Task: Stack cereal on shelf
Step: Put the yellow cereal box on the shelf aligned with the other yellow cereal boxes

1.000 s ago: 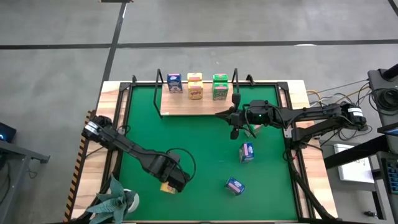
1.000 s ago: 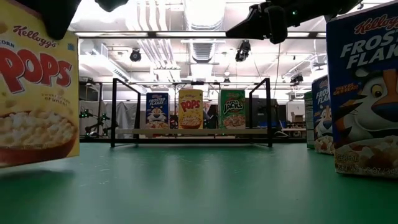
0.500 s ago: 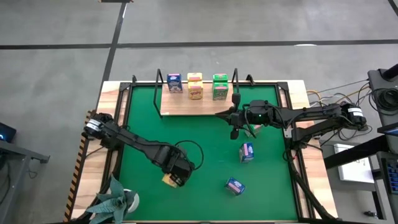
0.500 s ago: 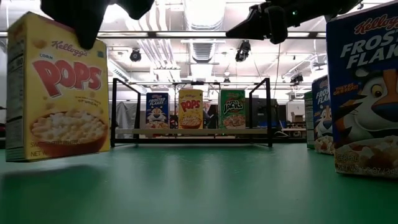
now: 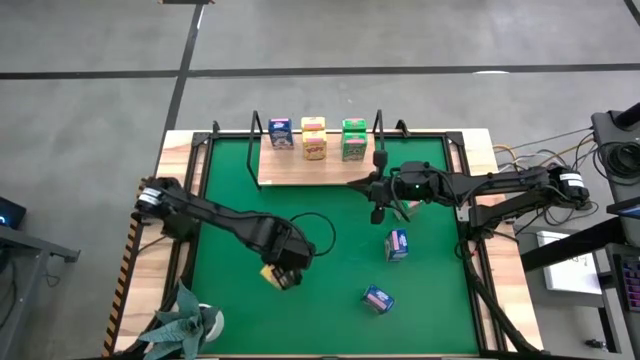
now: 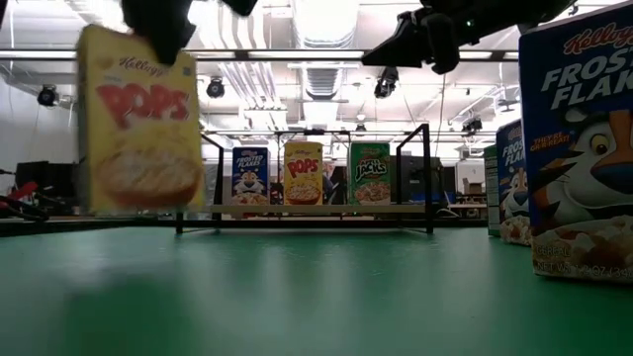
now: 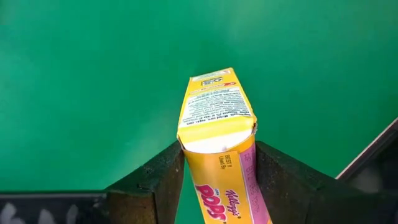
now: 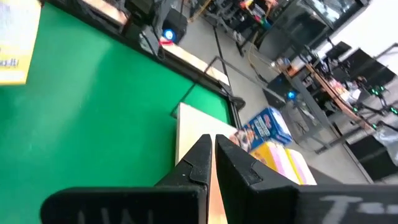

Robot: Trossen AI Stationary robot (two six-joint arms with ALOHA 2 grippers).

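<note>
1. A small yellow cardboard Corn Pops cereal box [image 7: 216,134] with red lettering is clamped between the fingers of the left hand [image 5: 283,268], lifted clear of the green mat [image 5: 330,240].
2. It hangs well in front of the light wooden shelf board [image 5: 310,168], where blue, yellow and green boxes stand.
3. The right hand [image 5: 377,185], fingers together, hovers just beside the shelf.
4. The tabletop [image 5: 478,148] is pale wood; bright ceiling lights [image 6: 321,20] hang in the room beyond.

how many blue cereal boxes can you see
3: one blue box stands on the shelf at its left end; two lie on the green mat, one near the right gripper, one nearer the front edge.
</note>
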